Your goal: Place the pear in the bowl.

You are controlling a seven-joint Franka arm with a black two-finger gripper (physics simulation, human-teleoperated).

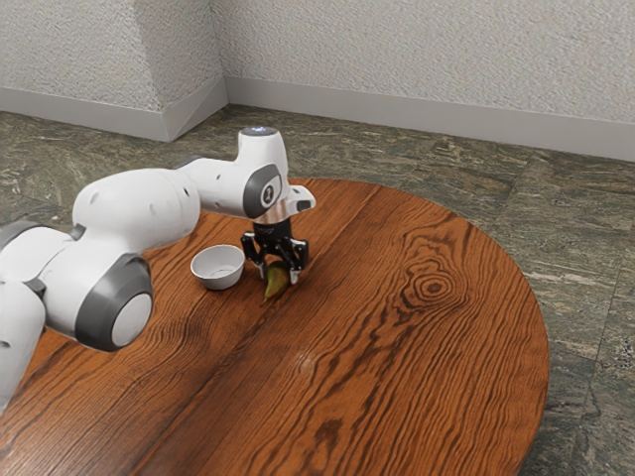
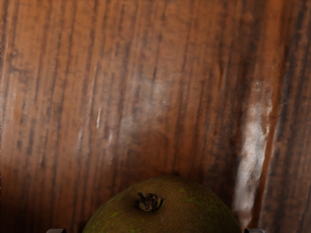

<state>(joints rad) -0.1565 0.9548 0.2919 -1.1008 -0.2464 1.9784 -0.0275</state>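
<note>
Where the arm comes nearest: a white, jointed robot arm (image 1: 139,203) with dark grey joint caps enters from the exterior view's left and reaches over the tabletop.
Tabletop: round, reddish-brown wooden table (image 1: 397,387), its dark grain in long streaks, with ring-like figuring toward the exterior view's right; a small pale glint lies on the nearer wood, and the wrist view catches whitish sheen along the grain.
Pear: dull green-brown pear (image 1: 274,286), low at the tabletop beneath the hand, outside the bowl, its narrow end toward the exterior camera; the wrist view shows its rounded end with a dark, shrivelled tuft.
Jaws: spread on the black two-finger gripper (image 1: 279,280), pointing down, with the pear between them; a slight gap shows on either side of the fruit in the wrist view.
Bowl: small, round white bowl (image 1: 217,282), upright on the wood near the gripper, toward the exterior view's left.
Floor: grey-green stone floor (image 1: 446,174) with pale, wavy veining, beyond the table's curved edge.
Skirting: plain, light grey baseboard (image 1: 446,121) following the room's corner.
Walls: rough, off-white textured wall (image 1: 417,50), with a section jutting forward at the exterior view's left.
</note>
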